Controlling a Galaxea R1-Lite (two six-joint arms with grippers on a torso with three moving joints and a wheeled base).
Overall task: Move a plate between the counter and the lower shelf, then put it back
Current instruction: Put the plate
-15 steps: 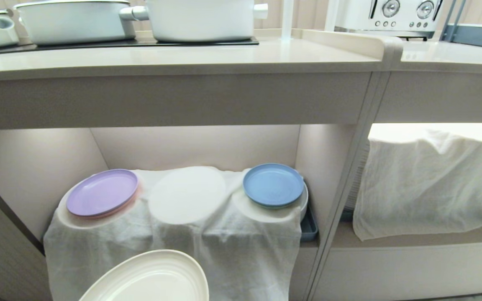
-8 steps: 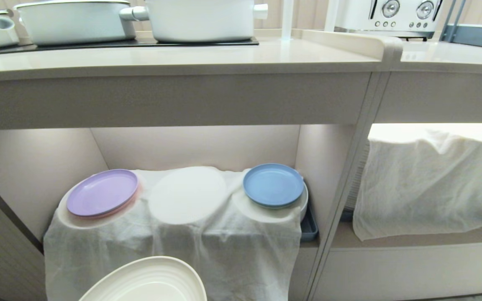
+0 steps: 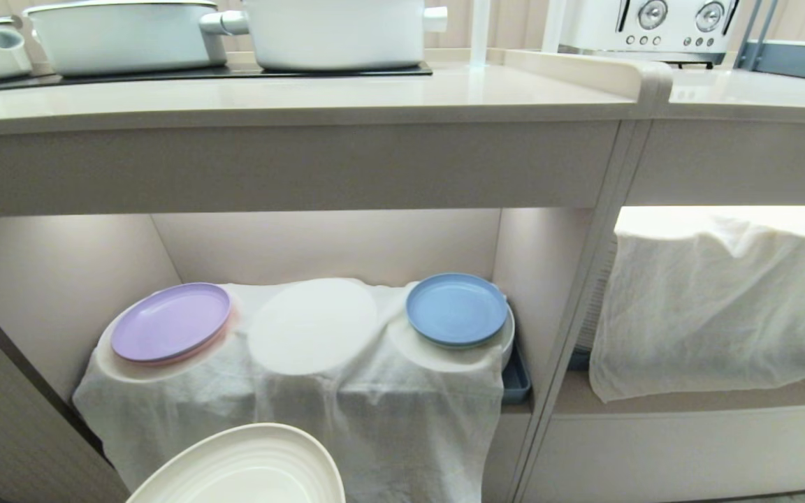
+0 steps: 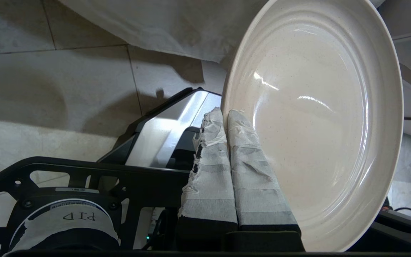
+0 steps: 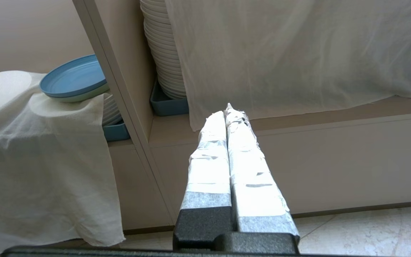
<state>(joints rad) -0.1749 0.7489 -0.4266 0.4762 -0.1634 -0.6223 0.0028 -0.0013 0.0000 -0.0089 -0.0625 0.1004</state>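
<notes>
The left gripper (image 4: pixel 224 116) pinches the rim of the plate (image 4: pixel 319 117), low in front of the shelf (image 3: pixel 60 279). The plate looks hard, smooth and slippery, so hold its rim tight. The right gripper (image 5: pixel 228 110) is pressed together, empty.

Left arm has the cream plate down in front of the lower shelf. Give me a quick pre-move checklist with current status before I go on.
1. Grip: left gripper shut on the rim of the plate, one finger on each face. Ok.
2. Plate attitude: tilted in the head view, not level. Not ok for setting down yet.
3. Landing spot: the middle cloth mound in the lower shelf is bare, between the lilac plate and the blue plate. Ok.
4. Cloth snag: the white cloth hangs just behind the plate; clearance cannot tell.
5. Right gripper: shut, empty, low before the next compartment. Ok.
</notes>
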